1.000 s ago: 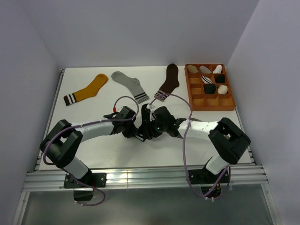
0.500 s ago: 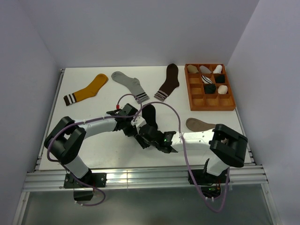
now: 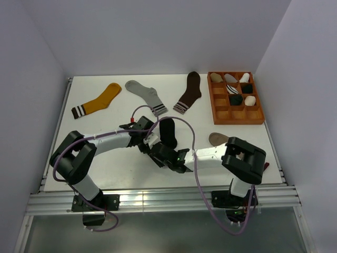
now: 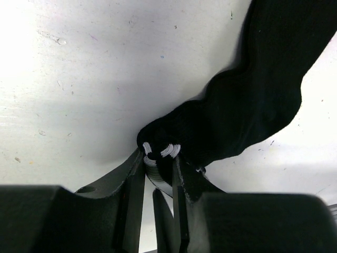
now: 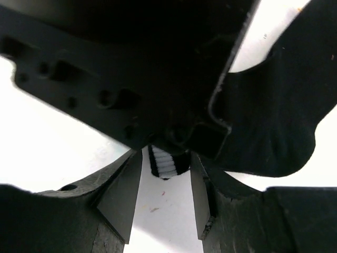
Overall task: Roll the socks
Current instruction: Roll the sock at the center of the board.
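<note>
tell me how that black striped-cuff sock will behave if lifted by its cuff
Probably floppy: the black sock lies bent and bunched at the left pincer. Likely light, so the toe end should dangle. Its knit fabric looks grippy, so it seems unlikely to slip.

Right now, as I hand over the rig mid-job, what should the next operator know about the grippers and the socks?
Left gripper: jaws shut on the striped cuff of the black sock.
Right gripper: jaws open, one each side of that same cuff, not gripping.
That sock lies mid-table, not rolled.
A taupe sock lies flat to its right, partly hidden by the right arm.
Done: cuff pinched.
Left: roll the black sock, then the taupe, mustard, grey and dark brown ones.
</note>
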`<state>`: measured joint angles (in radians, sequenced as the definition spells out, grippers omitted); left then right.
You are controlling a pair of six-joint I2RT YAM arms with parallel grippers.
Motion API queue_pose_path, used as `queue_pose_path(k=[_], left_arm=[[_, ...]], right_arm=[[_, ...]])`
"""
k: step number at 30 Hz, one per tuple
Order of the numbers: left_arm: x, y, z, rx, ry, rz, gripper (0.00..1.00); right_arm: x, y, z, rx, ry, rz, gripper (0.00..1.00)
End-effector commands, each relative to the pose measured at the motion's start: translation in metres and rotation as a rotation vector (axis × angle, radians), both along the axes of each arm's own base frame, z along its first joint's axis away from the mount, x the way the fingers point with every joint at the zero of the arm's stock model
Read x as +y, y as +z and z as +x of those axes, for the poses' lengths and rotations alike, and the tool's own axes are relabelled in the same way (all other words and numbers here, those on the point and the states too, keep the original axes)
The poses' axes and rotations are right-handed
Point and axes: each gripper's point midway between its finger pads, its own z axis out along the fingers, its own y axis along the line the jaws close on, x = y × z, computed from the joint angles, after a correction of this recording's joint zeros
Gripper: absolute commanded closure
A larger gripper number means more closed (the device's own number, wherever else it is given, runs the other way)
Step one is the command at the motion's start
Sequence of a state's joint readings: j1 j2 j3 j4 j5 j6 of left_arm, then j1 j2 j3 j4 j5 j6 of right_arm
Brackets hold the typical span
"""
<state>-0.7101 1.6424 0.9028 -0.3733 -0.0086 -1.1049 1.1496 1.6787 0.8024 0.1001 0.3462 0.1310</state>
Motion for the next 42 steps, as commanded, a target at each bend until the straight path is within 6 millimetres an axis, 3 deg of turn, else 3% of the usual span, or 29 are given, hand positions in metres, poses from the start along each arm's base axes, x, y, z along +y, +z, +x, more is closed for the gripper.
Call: queue_pose_path(k=[1,4,7,8,11,15,19,21,30,35,42], left_arm=[[0.012,-0.016,-0.013,0.042,-0.042,0.071,0.82],[0.011,-0.016,-0.014,0.043,-0.052,0.067,0.82],[0.013,-0.015,-0.014,0.038,-0.049,0.068,0.82],[0.013,-0.012,-0.013,0.032,-0.046,0.064,0.82],[0.012,-0.007,-0.010,0.012,-0.033,0.057,0.76],[0.015,0.001,-0.005,-0.014,0.006,0.053,0.55],[0.023,0.011,0.002,-0.052,0.083,0.041,0.43],[0.030,0.018,0.006,-0.077,0.140,0.025,0.36],[0.053,0.044,0.015,-0.172,0.349,-0.107,0.29],[0.043,0.058,0.017,-0.215,0.326,-0.194,0.30],[0.018,0.056,0.005,-0.205,0.282,-0.277,0.33]], right_arm=[[-0.003,-0.010,0.006,-0.008,-0.037,-0.060,0.51],[-0.009,-0.022,0.006,0.005,-0.058,-0.108,0.53],[-0.011,-0.026,0.005,0.016,-0.061,-0.119,0.70],[-0.013,-0.027,0.005,0.019,-0.068,-0.122,0.83],[-0.014,-0.028,0.003,0.053,-0.060,-0.100,1.00],[-0.014,-0.027,-0.003,0.138,-0.042,-0.036,1.00],[-0.014,-0.026,-0.016,0.286,0.009,0.050,1.00],[-0.021,-0.026,-0.011,0.335,-0.002,0.083,1.00],[-0.020,-0.018,-0.022,0.635,0.042,0.289,1.00],[-0.027,-0.003,-0.016,0.799,-0.009,0.490,1.00],[-0.029,0.000,-0.018,0.947,-0.041,0.689,1.00]])
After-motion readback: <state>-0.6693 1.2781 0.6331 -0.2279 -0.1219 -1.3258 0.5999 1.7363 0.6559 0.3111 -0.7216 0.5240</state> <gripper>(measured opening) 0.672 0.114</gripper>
